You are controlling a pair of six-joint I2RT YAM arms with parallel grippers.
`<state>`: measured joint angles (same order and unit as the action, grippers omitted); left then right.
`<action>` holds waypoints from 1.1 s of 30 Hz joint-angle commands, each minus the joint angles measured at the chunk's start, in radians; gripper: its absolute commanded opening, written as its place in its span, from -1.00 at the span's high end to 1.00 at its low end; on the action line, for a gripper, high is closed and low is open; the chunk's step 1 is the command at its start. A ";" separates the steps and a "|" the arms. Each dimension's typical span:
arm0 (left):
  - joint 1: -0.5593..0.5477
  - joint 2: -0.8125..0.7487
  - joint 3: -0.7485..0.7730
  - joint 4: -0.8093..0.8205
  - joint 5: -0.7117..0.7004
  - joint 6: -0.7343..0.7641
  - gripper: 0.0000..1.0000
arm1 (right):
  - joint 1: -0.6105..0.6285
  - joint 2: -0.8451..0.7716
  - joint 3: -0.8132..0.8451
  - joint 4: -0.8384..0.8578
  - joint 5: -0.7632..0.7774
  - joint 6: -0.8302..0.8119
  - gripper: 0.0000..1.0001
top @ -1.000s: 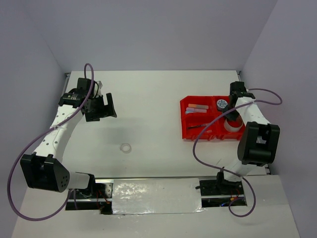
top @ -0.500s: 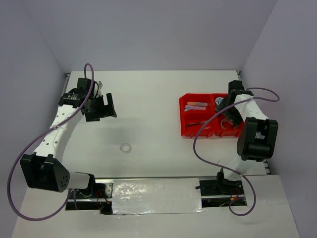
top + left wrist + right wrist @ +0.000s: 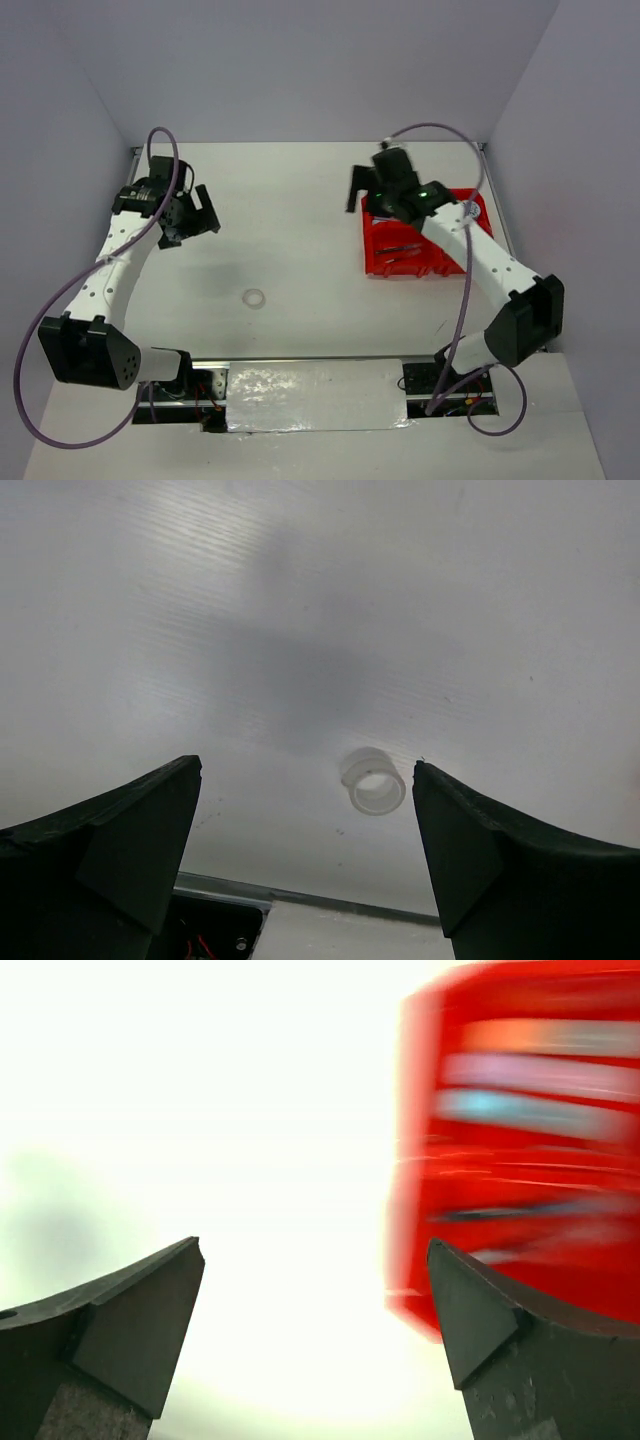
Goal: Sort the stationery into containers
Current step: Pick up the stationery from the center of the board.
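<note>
The red bin tray point(image 3: 395, 262) stands at the right of the table, partly covered by my right arm. My right gripper point(image 3: 364, 194) hovers open and empty above the tray's far-left corner. In the blurred right wrist view the gripper point(image 3: 314, 1250) is over bare table, with the tray point(image 3: 430, 1160) to its right holding orange point(image 3: 550, 1035), lilac point(image 3: 540, 1072) and light-blue point(image 3: 520, 1110) markers. A small clear tape ring point(image 3: 255, 298) lies alone on the table near the front. My left gripper point(image 3: 198, 220) hangs open at the far left, and the ring point(image 3: 372, 782) shows beyond its open jaws point(image 3: 307, 770).
A metal rail point(image 3: 310, 362) and a foil-covered strip run along the near table edge between the arm bases. Purple cables loop off both arms. White walls close in the table on three sides.
My right gripper opened, lifted out of the tray's right side and swung left to the tray's far-left corner. The left arm shifted slightly and stayed open.
</note>
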<state>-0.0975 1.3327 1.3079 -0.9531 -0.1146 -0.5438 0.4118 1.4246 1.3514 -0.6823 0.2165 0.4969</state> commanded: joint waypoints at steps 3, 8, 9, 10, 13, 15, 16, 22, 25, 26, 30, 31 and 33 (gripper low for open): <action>0.116 -0.075 0.068 -0.111 -0.181 -0.126 -0.99 | 0.330 0.190 0.015 0.185 -0.212 -0.127 -0.91; 0.225 -0.150 0.096 -0.162 -0.243 -0.148 -0.99 | 0.494 0.456 0.216 0.153 -0.244 -0.136 -0.36; 0.226 -0.158 0.097 -0.164 -0.247 -0.151 -0.99 | 0.508 0.514 0.257 0.158 -0.262 -0.136 -0.23; 0.225 -0.176 0.087 -0.161 -0.234 -0.148 -0.99 | 0.525 0.540 0.276 0.164 -0.272 -0.142 -0.15; 0.225 -0.185 0.051 -0.124 -0.189 -0.119 -0.99 | 0.579 0.667 0.389 0.113 -0.279 -0.167 -0.06; 0.226 -0.185 0.036 -0.109 -0.145 -0.101 -0.99 | 0.608 0.730 0.435 0.087 -0.292 -0.179 -0.04; 0.226 -0.187 0.021 -0.098 -0.131 -0.096 -0.99 | 0.614 0.743 0.443 0.086 -0.296 -0.182 -0.02; 0.225 -0.188 -0.010 -0.061 -0.063 -0.064 -0.99 | 0.636 0.769 0.425 0.098 -0.298 -0.175 0.02; 0.225 -0.187 -0.019 -0.053 -0.048 -0.059 -0.99 | 0.648 0.764 0.399 0.092 -0.276 -0.187 0.04; 0.226 -0.187 -0.022 -0.050 -0.043 -0.056 -0.99 | 0.653 0.764 0.387 0.092 -0.266 -0.190 0.07; 0.226 -0.181 -0.035 -0.035 -0.014 -0.050 -0.99 | 0.665 0.790 0.374 0.070 -0.229 -0.198 0.13; 0.226 -0.178 -0.036 -0.033 -0.004 -0.048 -0.99 | 0.667 0.795 0.371 0.067 -0.224 -0.198 0.15; 0.225 -0.175 -0.038 -0.030 0.006 -0.047 -0.99 | 0.668 0.806 0.365 0.067 -0.218 -0.198 0.17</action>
<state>0.1280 1.1519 1.2770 -1.0153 -0.1459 -0.6113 1.0645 2.2066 1.7359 -0.5930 -0.0330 0.3157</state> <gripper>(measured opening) 0.993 0.421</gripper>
